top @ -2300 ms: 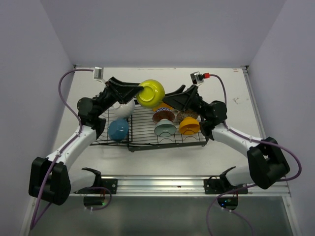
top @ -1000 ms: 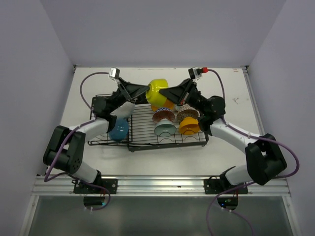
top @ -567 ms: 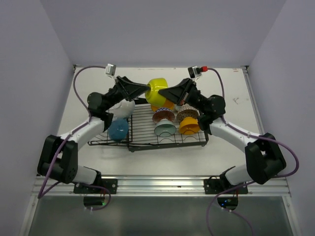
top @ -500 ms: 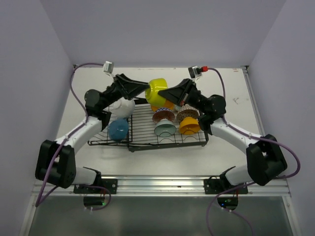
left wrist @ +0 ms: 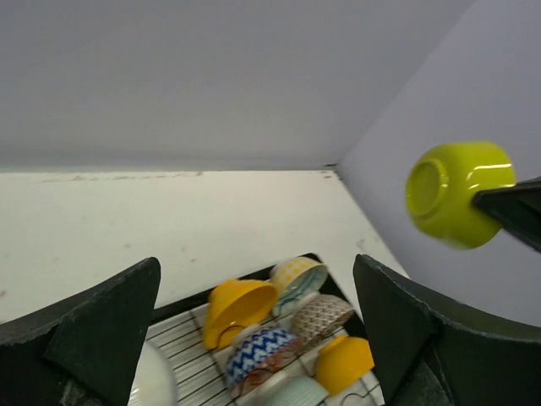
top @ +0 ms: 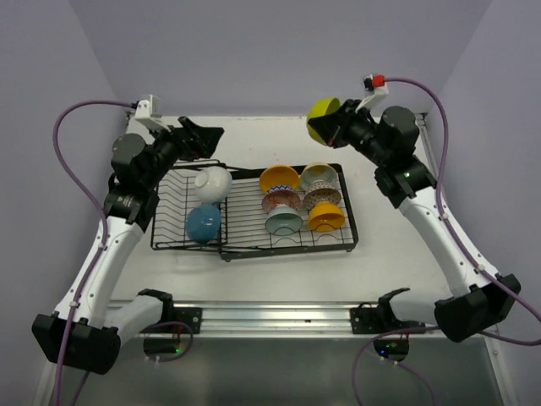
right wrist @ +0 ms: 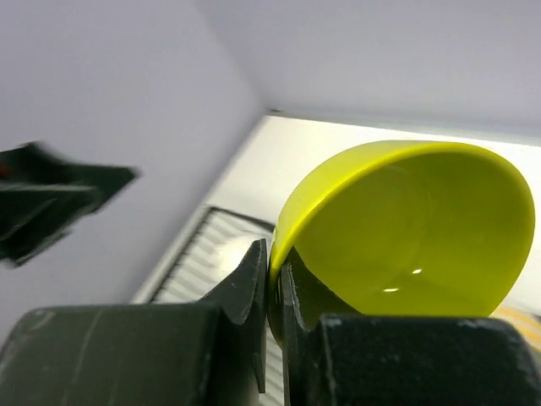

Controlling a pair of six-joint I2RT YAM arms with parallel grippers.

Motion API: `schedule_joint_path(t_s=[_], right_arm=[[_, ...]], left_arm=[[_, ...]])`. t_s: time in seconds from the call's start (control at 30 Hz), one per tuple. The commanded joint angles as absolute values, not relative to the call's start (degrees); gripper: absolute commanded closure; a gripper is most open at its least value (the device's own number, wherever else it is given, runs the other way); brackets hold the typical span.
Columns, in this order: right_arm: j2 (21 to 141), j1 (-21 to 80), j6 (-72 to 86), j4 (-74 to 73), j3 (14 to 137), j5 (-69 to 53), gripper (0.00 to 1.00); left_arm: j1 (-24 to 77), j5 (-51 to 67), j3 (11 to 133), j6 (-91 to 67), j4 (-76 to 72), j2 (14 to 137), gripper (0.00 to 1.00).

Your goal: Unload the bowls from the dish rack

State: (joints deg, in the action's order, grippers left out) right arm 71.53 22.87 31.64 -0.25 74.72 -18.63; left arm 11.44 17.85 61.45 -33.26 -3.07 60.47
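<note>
My right gripper (top: 337, 128) is shut on the rim of a yellow-green bowl (top: 323, 118), held high over the table's back right; its jaws pinch the rim (right wrist: 275, 279) of the bowl (right wrist: 406, 228). My left gripper (top: 208, 136) hangs open and empty above the back left of the dish rack (top: 287, 248). From its wrist view its fingers (left wrist: 101, 330) frame the rack's bowls, with the yellow-green bowl (left wrist: 456, 193) in the air at right. In the rack sit a white bowl (top: 211, 181), a blue bowl (top: 204, 222), an orange-yellow bowl (top: 278, 178) and several patterned, teal and orange ones.
Purple-grey walls close in on the left, back and right. Bare white table (top: 397, 220) lies right of the rack and in front of it. A metal rail (top: 270, 317) with the arm bases runs along the near edge.
My left gripper has let go of the yellow-green bowl and pulled back to the left. My right arm has carried the bowl back and to the right, uncovering the orange-yellow bowl.
</note>
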Motion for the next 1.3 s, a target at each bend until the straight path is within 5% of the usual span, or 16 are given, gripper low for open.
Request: schedule_joint_path(t_s=[0.0, 0.57, 0.93, 1.27], right_arm=[[76.7, 17.3, 18.0, -20.3, 80.1, -4.9, 1.00], [121.5, 2.7, 9.9, -41.2, 111.2, 8.9, 1.00], [131.4, 2.1, 9.1, -43.9, 120.8, 10.0, 1.00], [134.9, 2.0, 9.4, -43.8, 121.9, 9.5, 0.79]], left_arm=[[11.5, 6.3, 60.6, -22.6, 10.7, 59.9, 0.00], [12.3, -3.9, 51.4, -18.0, 13.5, 52.0, 0.00], [12.3, -0.4, 51.5, -18.7, 13.5, 54.1, 0.00], [12.3, 1.4, 51.8, -18.6, 13.4, 56.1, 0.00]])
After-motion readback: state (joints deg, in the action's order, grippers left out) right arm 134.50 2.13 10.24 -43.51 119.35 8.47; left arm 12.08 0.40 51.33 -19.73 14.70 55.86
